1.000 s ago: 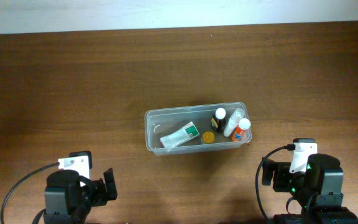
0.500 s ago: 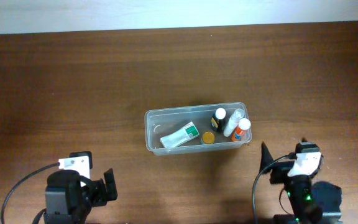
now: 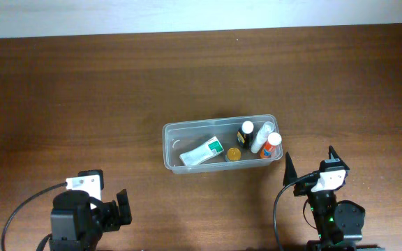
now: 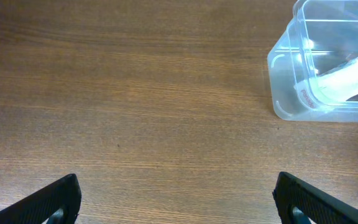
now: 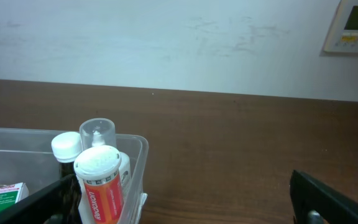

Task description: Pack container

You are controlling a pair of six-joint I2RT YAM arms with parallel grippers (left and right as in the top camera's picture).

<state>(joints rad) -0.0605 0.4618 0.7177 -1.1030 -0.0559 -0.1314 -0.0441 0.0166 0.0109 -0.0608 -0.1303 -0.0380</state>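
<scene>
Near the middle of the dark wooden worktop (image 3: pixel 82 90), lying lengthwise left to right: the clear container (image 3: pixel 201 125), upright and open at the top. Inside, across its left half, a white tube with a green label (image 3: pixel 202 151), flat and slanted. Crowded into the right end: a dark bottle with a white cap (image 3: pixel 246 132), a white bottle with a clear cap (image 3: pixel 263 134) and a white bottle with an orange label (image 3: pixel 271 145), standing close together, plus a small round yellow-topped item (image 3: pixel 234 154) just beside the tube, too small to name further. At the lower left edge, well apart from the container, the left end effector (image 3: pixel 123 208): fingers spread wide in the left wrist view, nothing between them, only bare wood below, with the container's left end up in that view's top right corner. Near the container's right end, on the side toward the robot, the right end effector (image 3: pixel 310 162): fingers parted, gripping nothing, tips pointing forward past the container and not touching it. From the right wrist, the three bottle tops at or just above the container's rim at the left, brown worktop beyond, a pale wall (image 5: pixel 166 43) behind, and a white wall panel with a small display (image 5: pixel 355 25) at the top right.
</scene>
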